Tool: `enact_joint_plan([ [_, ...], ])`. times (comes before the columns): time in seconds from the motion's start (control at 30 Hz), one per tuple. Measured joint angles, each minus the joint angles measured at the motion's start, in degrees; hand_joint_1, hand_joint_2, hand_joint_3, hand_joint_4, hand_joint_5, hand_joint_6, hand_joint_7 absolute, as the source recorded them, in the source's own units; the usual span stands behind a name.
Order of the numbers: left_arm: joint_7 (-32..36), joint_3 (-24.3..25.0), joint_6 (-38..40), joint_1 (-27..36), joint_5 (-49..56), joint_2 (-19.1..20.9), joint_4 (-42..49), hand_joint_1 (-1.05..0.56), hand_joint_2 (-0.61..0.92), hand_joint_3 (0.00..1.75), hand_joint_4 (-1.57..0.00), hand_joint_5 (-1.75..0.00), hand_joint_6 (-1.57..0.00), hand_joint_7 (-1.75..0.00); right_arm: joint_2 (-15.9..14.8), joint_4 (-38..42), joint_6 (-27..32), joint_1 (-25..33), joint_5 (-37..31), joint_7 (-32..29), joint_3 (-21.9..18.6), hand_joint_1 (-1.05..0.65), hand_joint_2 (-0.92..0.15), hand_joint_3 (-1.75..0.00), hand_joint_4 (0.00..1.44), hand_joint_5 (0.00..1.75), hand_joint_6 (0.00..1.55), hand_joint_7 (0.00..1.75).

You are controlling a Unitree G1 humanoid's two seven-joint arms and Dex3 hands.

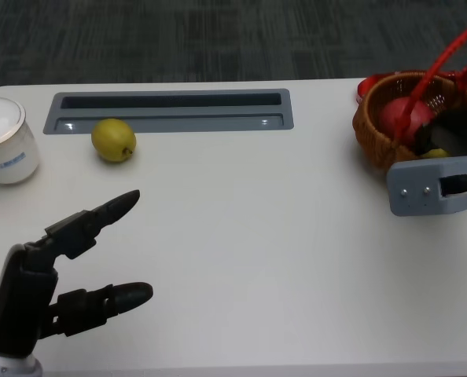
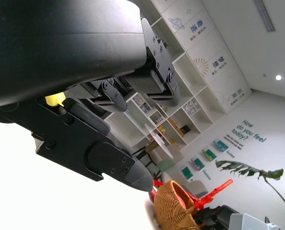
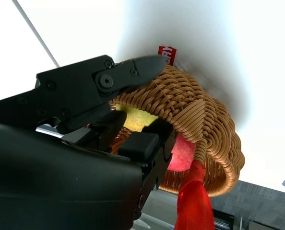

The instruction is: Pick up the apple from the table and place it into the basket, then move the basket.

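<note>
Table [image 1: 241,236]: white, smooth top; a grey recessed slot [image 1: 170,110] runs along its far side
Floor: dark grey carpet beyond the far edge in the head view
Room: left wrist view shows white open shelving with small items, a white wall, a ceiling light strip and a large-leafed green plant
Wall writing: teal lettering reads "How do you feel today?"; panels high on the shelving carry line drawings and characters too small to read
Cup [image 1: 5,141]: white, lidded, at the table's far left; blue print on its side, not legible
Lemon [image 1: 113,140]: yellow, on the table just in front of the slot's left end, right of the cup, well apart from the basket
Basket [image 1: 398,118]: brown wicker with a red handle [image 1: 446,59], at the table's far right; a red tag with white lettering on its rim in the right wrist view, unreadable
Apple [image 3: 181,153]: red, lying inside the basket below the rim
Right hand [image 3: 133,110]: at the basket, fingers reaching over the rim and into it next to the apple; they are opening and not clamping the apple
Left hand [image 1: 76,267]: over the near left of the table, fingers spread apart and extended, holding nothing
</note>
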Motion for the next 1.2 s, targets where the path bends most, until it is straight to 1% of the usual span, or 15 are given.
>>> enact_joint_plan([
  [0.07, -0.3, -0.1, 0.0, 0.0, -0.1, 0.0, 0.0, -0.53, 0.78, 0.0, -0.68, 0.0, -0.63, 0.0, 0.0, 0.0, -0.3, 0.0, -0.2, 0.0, 0.2, -1.03, -0.85, -0.02, 0.31, 0.0, 0.26, 0.0],
  [0.17, -0.8, -0.2, 0.0, 0.0, -0.6, 0.0, 0.0, -0.53, 0.77, 0.0, -0.69, 0.0, -0.64, -0.01, 0.0, 0.0, -0.6, 0.0, -0.2, 0.3, 0.3, -1.05, -0.88, -0.02, 0.15, 0.0, 0.12, 0.0],
  [0.23, -0.9, -0.2, 0.0, -0.1, -0.9, -0.1, 0.1, -0.53, 0.77, 0.0, -0.69, -0.01, -0.64, -0.01, 0.0, 0.0, -0.7, 0.0, -0.2, 0.6, 0.3, -1.05, -0.89, -0.02, 0.1, 0.0, 0.07, 0.0],
  [0.33, -0.9, -0.2, 0.0, -0.3, -0.9, -0.2, 0.3, -0.54, 0.77, 0.0, -0.7, -0.01, -0.65, -0.01, 0.0, -0.1, -1.2, 0.0, 0.3, 0.9, -0.2, -1.05, -0.88, -0.01, 0.07, 0.0, 0.05, 0.0],
  [0.47, -0.9, -0.2, 0.0, -0.7, -0.8, -0.4, 0.7, -0.55, 0.78, 0.0, -0.7, -0.01, -0.65, 0.0, -0.5, -0.3, -2.8, 0.0, 2.7, 1.5, -2.9, -1.05, -0.84, 0.0, 0.11, 0.02, 0.08, 0.02],
  [0.6, -0.9, -0.2, 0.0, -1.4, -0.6, -0.6, 0.8, -0.56, 0.78, 0.0, -0.7, 0.0, -0.65, 0.0, -1.5, -0.6, -4.9, 0.0, 5.9, 2.3, -6.3, -1.04, -0.78, 0.0, 0.23, 0.06, 0.18, 0.05],
  [0.7, -0.9, -0.3, 0.0, -2.0, -0.5, -0.6, 0.9, -0.56, 0.78, 0.0, -0.7, 0.0, -0.65, 0.0, -2.5, -0.8, -6.3, 0.0, 9.0, 4.0, -9.3, -0.98, -0.76, 0.0, 0.28, 0.05, 0.23, 0.04],
  [0.83, -0.9, -0.4, 0.0, -2.3, -0.5, -0.7, 0.9, -0.55, 0.77, 0.0, -0.69, 0.0, -0.64, 0.0, -4.0, -1.1, -7.9, 0.4, 11.6, 5.5, -11.9, -0.89, -0.74, 0.0, 0.32, 0.03, 0.26, 0.02],
  [0.97, -1.0, -0.6, 0.0, -2.4, -0.5, -0.7, 0.9, -0.54, 0.77, 0.0, -0.69, 0.0, -0.64, 0.0, -5.4, -1.2, -10.1, 1.5, 12.9, 6.1, -13.3, -0.91, -0.75, -0.01, 0.34, 0.02, 0.27, 0.01],
  [1.13, -1.1, -0.7, 0.1, -2.6, -0.7, -0.7, 0.8, -0.54, 0.77, 0.0, -0.69, 0.0, -0.64, 0.0, -7.1, -1.8, -12.6, 3.0, 14.9, 7.1, -15.4, -0.99, -0.79, -0.01, 0.43, 0.03, 0.37, 0.03],
  [1.2, -1.4, -0.8, 0.1, -2.7, -1.0, -0.7, 0.8, -0.53, 0.76, 0.0, -0.69, 0.0, -0.64, 0.0, -7.6, -2.3, -13.7, 3.9, 15.3, 7.1, -15.7, -0.99, -0.8, -0.01, 0.45, 0.03, 0.4, 0.03],
])
